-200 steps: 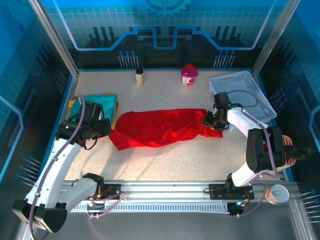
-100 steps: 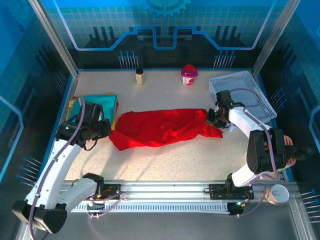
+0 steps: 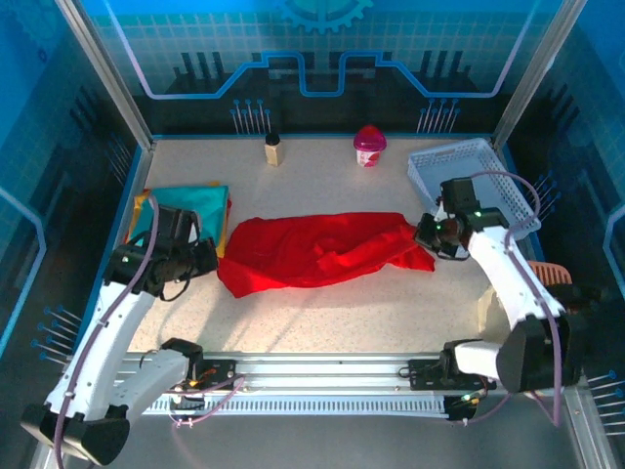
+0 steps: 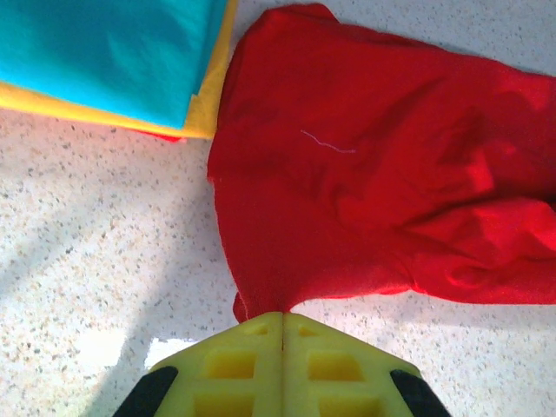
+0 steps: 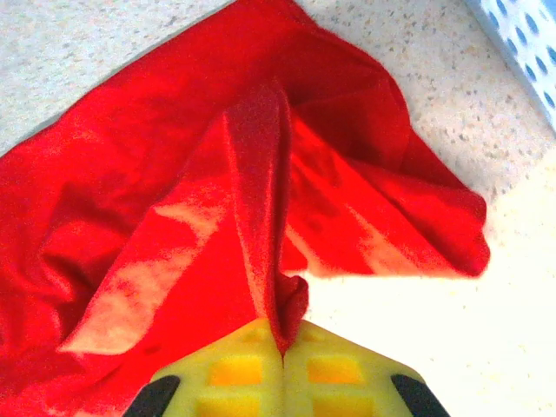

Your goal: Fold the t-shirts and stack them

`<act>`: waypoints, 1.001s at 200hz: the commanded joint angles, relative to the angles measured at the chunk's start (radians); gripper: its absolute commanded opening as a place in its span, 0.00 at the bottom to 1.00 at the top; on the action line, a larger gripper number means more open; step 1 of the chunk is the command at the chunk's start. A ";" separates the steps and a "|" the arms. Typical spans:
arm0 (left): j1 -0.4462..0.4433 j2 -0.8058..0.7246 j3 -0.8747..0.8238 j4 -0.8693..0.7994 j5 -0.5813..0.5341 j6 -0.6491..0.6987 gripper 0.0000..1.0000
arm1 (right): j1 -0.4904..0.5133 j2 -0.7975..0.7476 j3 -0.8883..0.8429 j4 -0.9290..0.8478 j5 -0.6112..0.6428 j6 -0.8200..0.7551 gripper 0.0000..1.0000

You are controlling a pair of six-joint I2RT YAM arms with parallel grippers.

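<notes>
- Left end effector (image 4: pixel 282 330) pinches the near edge of the crumpled bright red cloth t-shirt (image 4: pixel 365 200); right end effector (image 5: pixel 282 343) pinches its opposite end.
- Shirt lies on the speckled counter (image 3: pixel 322 318), beside the folded teal shirt (image 3: pixel 190 207).
- Likely limp and light: grip hems or corners.

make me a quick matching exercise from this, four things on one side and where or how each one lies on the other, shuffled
Things
1 red shirt
2 teal shirt
3 basket
4 pink pot

Places
a far right corner
b spread out across the middle
c far edge, near the middle
d folded, at the left

Pairs: 1-b, 2-d, 3-a, 4-c
</notes>
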 commanded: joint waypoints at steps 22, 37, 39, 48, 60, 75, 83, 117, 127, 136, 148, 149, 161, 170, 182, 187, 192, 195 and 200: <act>0.012 -0.076 -0.037 -0.131 0.075 -0.077 0.00 | 0.003 -0.159 -0.046 -0.301 0.020 0.068 0.00; 0.012 -0.107 -0.051 -0.166 0.098 -0.112 0.00 | 0.020 -0.191 -0.060 -0.367 0.019 0.114 0.00; 0.012 -0.110 -0.052 -0.171 0.101 -0.118 0.00 | 0.022 -0.196 -0.063 -0.376 0.022 0.123 0.00; 0.013 -0.126 -0.057 -0.189 0.127 -0.141 0.00 | 0.035 -0.225 -0.079 -0.405 0.037 0.155 0.00; 0.012 -0.152 -0.064 -0.215 0.147 -0.177 0.00 | 0.043 -0.266 -0.096 -0.443 0.083 0.194 0.00; 0.012 -0.190 -0.073 -0.257 0.151 -0.216 0.00 | 0.043 -0.305 -0.114 -0.495 0.157 0.247 0.00; 0.011 -0.207 -0.077 -0.284 0.153 -0.233 0.00 | 0.043 -0.318 -0.117 -0.532 0.203 0.286 0.00; 0.012 -0.266 -0.061 -0.445 0.090 -0.272 0.00 | 0.045 -0.311 -0.127 -0.680 0.296 0.399 0.00; 0.012 -0.276 -0.063 -0.472 0.080 -0.277 0.00 | 0.051 -0.306 -0.126 -0.695 0.291 0.405 0.00; 0.012 -0.281 -0.072 -0.487 0.072 -0.278 0.00 | 0.060 -0.309 -0.118 -0.718 0.301 0.426 0.00; 0.012 -0.280 -0.091 -0.492 0.070 -0.276 0.04 | 0.071 -0.322 -0.115 -0.727 0.311 0.441 0.00; 0.012 -0.279 -0.094 -0.492 0.070 -0.274 0.04 | 0.072 -0.323 -0.116 -0.726 0.311 0.442 0.00; 0.012 -0.278 -0.118 -0.481 0.076 -0.272 0.06 | 0.073 -0.339 -0.128 -0.704 0.319 0.435 0.02; 0.012 -0.276 -0.135 -0.472 0.085 -0.270 0.08 | 0.073 -0.345 -0.128 -0.694 0.317 0.429 0.11; 0.011 -0.271 -0.139 -0.470 0.092 -0.267 0.17 | 0.073 -0.346 -0.131 -0.678 0.308 0.414 0.28; 0.011 -0.268 -0.137 -0.470 0.092 -0.263 0.25 | 0.072 -0.345 -0.131 -0.672 0.303 0.406 0.33; 0.011 -0.264 -0.134 -0.473 0.089 -0.260 0.33 | 0.074 -0.346 -0.131 -0.665 0.300 0.400 0.40; 0.011 -0.261 -0.132 -0.475 0.088 -0.258 0.36 | 0.072 -0.345 -0.131 -0.661 0.297 0.395 0.43; 0.011 -0.257 -0.129 -0.477 0.089 -0.255 0.39 | 0.073 -0.345 -0.131 -0.650 0.292 0.388 0.49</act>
